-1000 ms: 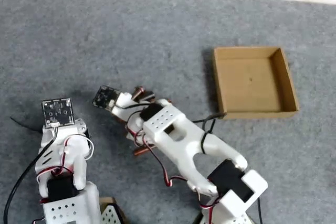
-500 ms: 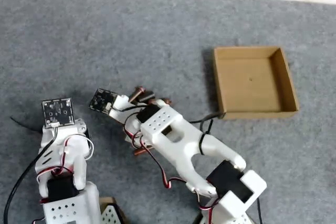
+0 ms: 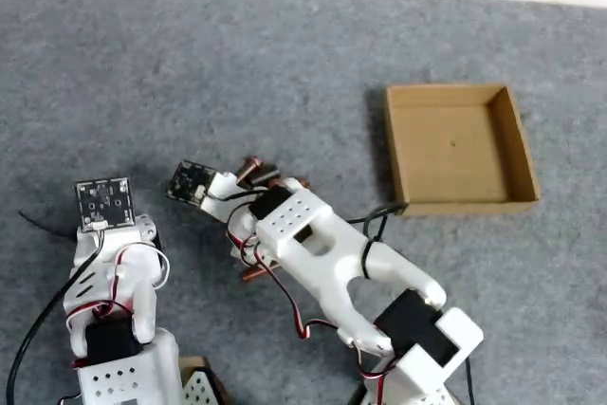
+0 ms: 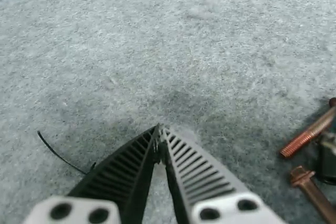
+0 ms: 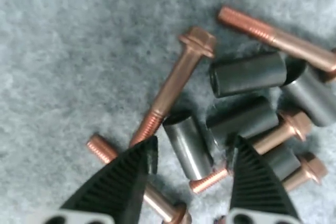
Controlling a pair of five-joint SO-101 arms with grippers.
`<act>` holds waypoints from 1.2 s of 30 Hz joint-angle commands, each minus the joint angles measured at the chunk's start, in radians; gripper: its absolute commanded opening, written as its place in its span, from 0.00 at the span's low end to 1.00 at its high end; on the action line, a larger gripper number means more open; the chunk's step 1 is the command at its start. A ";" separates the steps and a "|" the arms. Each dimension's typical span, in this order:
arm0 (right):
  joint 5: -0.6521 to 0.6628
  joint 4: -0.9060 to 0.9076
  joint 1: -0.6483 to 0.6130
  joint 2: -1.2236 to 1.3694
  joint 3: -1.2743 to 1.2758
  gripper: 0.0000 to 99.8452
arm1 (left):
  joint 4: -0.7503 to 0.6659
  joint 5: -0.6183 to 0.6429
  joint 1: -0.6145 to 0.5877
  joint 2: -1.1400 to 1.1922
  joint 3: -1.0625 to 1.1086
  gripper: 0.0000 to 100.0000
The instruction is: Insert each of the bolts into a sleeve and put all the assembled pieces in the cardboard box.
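Note:
Several copper bolts and dark metal sleeves lie in a pile (image 3: 256, 175) on the grey carpet, left of the cardboard box (image 3: 465, 204), which holds nothing. My right gripper (image 5: 194, 142) is open low over the pile. One sleeve (image 5: 188, 149) lies between its fingers (image 5: 123, 179). A long bolt (image 5: 181, 80) lies beside that sleeve, and two more sleeves (image 5: 247, 73) (image 5: 241, 119) lie just beyond. My left gripper (image 4: 159, 130) is shut on nothing above bare carpet. Two bolts (image 4: 307, 139) (image 4: 312, 190) lie off to its side.
The right arm (image 3: 313, 239) stretches from the near edge across to the pile and covers part of it. A loose bolt (image 3: 254, 272) lies beside that arm. The left arm (image 3: 109, 267) stands at the near left. Open carpet lies beyond the pile and around the box.
The right arm's wrist swung slightly left over the pile and came part of the way back. The left arm has not moved.

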 commanded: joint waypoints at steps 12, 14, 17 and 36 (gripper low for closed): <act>0.008 0.007 0.021 0.024 0.065 0.19 | -0.021 0.008 -0.013 -0.005 -0.015 0.01; 0.008 0.007 0.021 0.024 0.068 0.19 | -0.021 0.008 -0.013 -0.005 -0.015 0.01; 0.006 -0.004 0.021 0.024 0.068 0.19 | -0.021 0.008 -0.013 -0.005 -0.015 0.01; -0.064 -0.165 0.021 0.024 0.070 0.19 | -0.021 0.008 -0.013 -0.005 -0.015 0.01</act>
